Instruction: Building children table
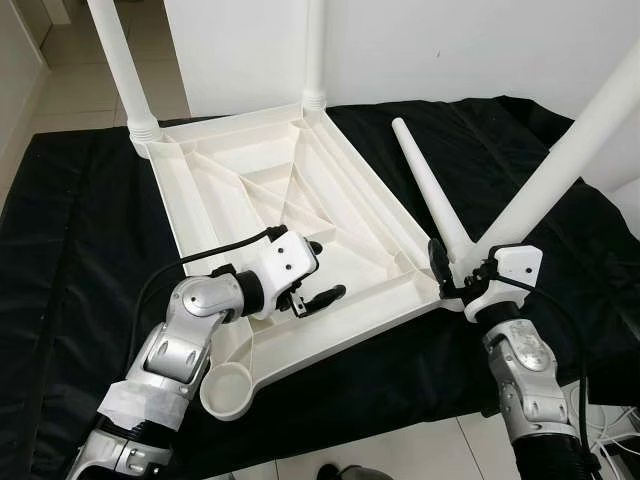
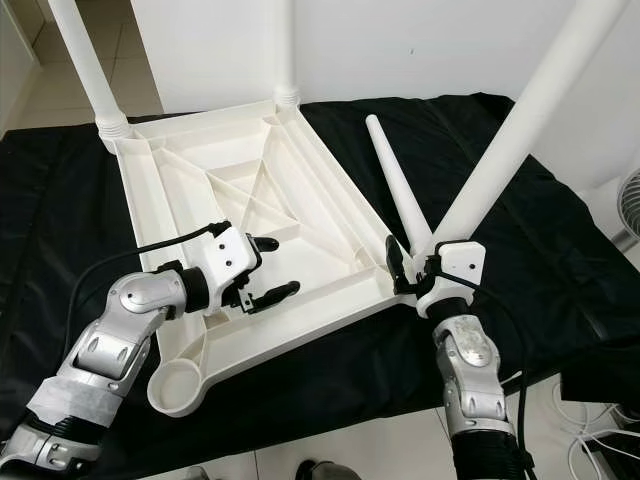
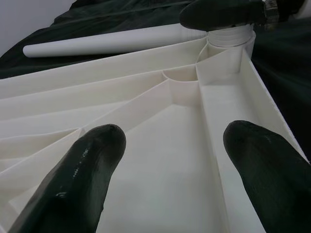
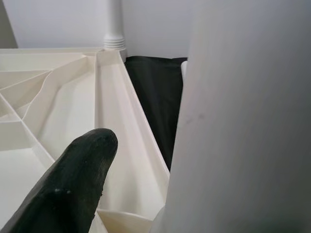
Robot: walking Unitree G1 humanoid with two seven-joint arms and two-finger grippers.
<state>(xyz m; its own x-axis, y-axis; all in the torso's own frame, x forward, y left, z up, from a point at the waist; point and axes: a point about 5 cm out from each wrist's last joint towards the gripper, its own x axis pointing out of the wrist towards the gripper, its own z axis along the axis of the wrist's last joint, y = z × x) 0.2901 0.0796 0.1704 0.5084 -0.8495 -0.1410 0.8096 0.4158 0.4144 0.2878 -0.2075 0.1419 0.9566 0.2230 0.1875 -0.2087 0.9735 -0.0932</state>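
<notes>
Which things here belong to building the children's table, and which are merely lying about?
Part of the job:
- upturned tabletop
- two fitted legs
- leg by the right pincer
- loose leg on the cloth
- empty corner socket
- left pincer, open over the tabletop

Lying about:
- black cloth
- white cables on the floor

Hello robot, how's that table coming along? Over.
Left gripper open over upturned white plastic tabletop. Right gripper open at white plastic leg at near right corner. Two far legs fitted, near left socket empty. Loose tapered white leg on black cloth.
</notes>
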